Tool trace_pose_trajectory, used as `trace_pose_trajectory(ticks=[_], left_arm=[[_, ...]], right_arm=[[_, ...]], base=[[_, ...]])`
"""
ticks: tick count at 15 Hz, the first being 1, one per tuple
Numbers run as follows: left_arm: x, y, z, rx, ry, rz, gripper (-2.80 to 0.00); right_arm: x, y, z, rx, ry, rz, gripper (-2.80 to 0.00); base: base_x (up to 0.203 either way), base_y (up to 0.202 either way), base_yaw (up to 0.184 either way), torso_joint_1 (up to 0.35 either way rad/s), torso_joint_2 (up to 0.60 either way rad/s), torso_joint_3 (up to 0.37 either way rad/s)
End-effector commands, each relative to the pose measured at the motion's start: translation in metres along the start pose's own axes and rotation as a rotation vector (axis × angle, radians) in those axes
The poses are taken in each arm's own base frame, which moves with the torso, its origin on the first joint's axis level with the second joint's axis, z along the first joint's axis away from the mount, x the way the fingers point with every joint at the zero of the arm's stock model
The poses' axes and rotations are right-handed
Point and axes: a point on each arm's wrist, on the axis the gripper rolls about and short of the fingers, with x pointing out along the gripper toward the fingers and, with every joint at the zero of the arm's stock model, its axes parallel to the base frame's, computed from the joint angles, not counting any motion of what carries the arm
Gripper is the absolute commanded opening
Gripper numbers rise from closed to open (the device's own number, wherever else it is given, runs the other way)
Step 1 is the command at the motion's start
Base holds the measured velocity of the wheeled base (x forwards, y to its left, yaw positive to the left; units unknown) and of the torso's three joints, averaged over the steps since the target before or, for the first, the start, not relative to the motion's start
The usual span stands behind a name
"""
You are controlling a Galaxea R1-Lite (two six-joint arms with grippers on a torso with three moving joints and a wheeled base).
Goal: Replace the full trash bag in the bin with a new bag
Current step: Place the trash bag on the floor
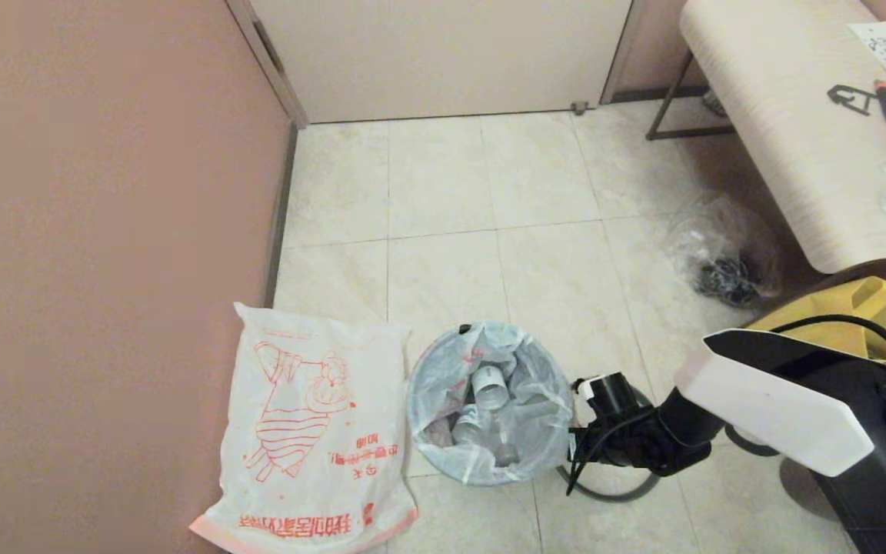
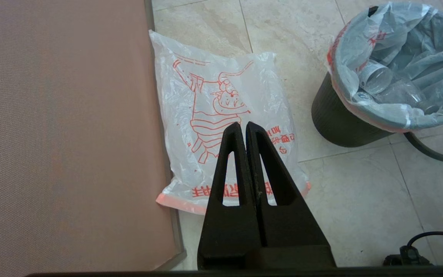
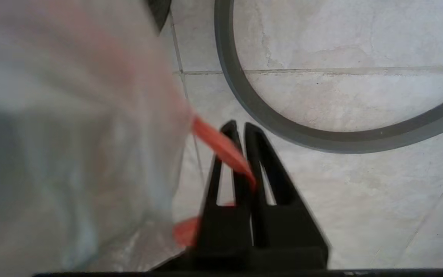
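Observation:
The bin (image 2: 337, 119) is a small black pail standing on the tiled floor, lined with the full trash bag (image 1: 489, 400), whose white plastic shows clear bottles inside. My right gripper (image 3: 240, 125) is at the bin's right side, shut on the bag's pink-orange rim band (image 3: 221, 148), with the bag (image 3: 71, 134) bulging close beside it. The bin's dark-grey ring (image 3: 283, 123) lies on the floor under that arm. The new bag (image 1: 312, 431), with its red cartoon, lies flat left of the bin. My left gripper (image 2: 243, 125) hovers shut and empty above the new bag (image 2: 221, 100); it is out of the head view.
A pink wall (image 1: 104, 231) runs close along the new bag's left edge. A clear bag of dark items (image 1: 727, 258) and a yellow tote (image 1: 874, 308) sit at the right under a pale bench (image 1: 797, 138). A closed door (image 1: 443, 54) is at the back.

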Motion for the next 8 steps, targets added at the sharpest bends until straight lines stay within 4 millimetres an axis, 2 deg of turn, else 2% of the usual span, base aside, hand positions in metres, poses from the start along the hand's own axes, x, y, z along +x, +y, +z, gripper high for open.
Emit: trace_pose_trajectory(ticks=[1,8], left_arm=[[0.0001,0.0000,0.0000,0.000,0.001,0.000,-2.80],[0.0001,0.0000,0.0000,0.000,0.001,0.000,-2.80]], right_arm=[[-0.0038,0.0022,0.0013,-0.001,-0.007,0.005,-2.80],[-0.0115,0.0092,0.0009,-0.013,-0.011,0.017,-2.80]], base=[[0.000,0.000,0.000,0.000,0.00,0.000],[0.000,0.000,0.000,0.000,0.00,0.000]])
